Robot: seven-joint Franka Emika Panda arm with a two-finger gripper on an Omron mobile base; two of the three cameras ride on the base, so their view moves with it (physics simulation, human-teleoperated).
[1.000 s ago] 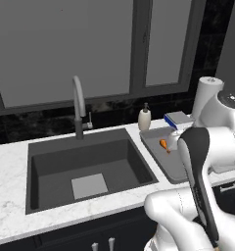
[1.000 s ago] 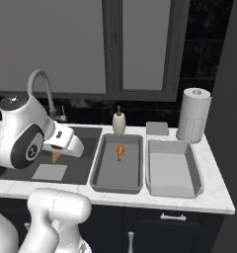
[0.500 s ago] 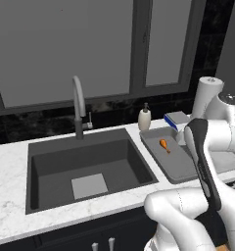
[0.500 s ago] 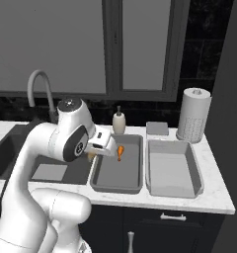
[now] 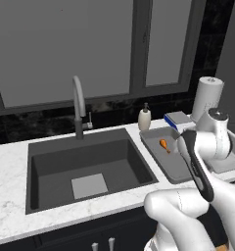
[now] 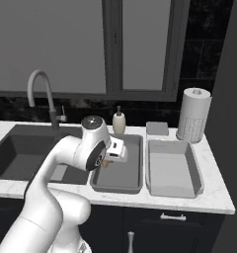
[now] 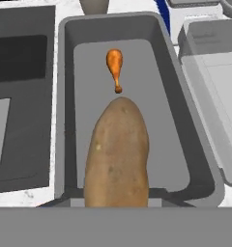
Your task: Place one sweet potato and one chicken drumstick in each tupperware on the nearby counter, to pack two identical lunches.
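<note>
While dark windows back the white marble counter, 2 grey tupperware sit beside the sink; the gripper, clamped on a sweet potato, hovers over the drumstick tray

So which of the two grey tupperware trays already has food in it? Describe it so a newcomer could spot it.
Start at the dark sink set in the white marble counter. Two grey trays sit side by side to its right, and the one you want is the tupperware directly beside the sink. Unlike the bare tray next to it, it holds a small orange chicken drumstick.
</note>
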